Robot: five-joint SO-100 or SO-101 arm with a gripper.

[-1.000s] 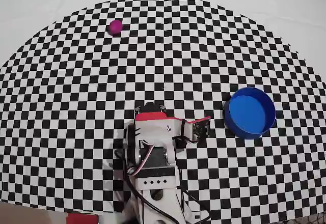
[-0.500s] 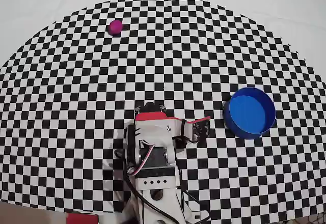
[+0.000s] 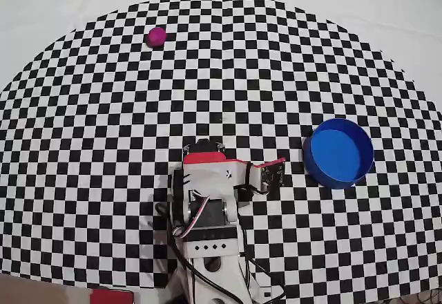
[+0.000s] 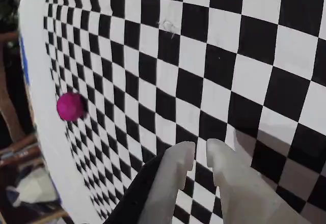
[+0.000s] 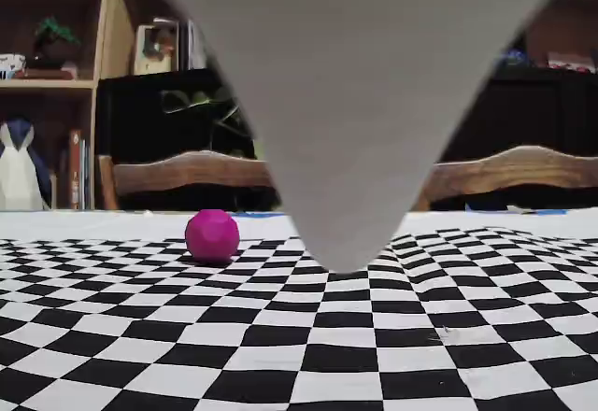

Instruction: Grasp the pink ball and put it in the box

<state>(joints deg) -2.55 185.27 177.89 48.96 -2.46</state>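
Arm folded at base, reach not begun
Gripper [image 4: 199, 155] nearly clenched (empty); next, open toward the distant pink ball [image 3: 157, 36].

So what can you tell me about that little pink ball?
The pink ball is small, round and magenta, with a smooth, slightly matte surface. It sits alone on the checkered mat, near its far edge in the overhead view, toward the left. Nothing touches it but the mat. The blue box and the gripper are both far from it.
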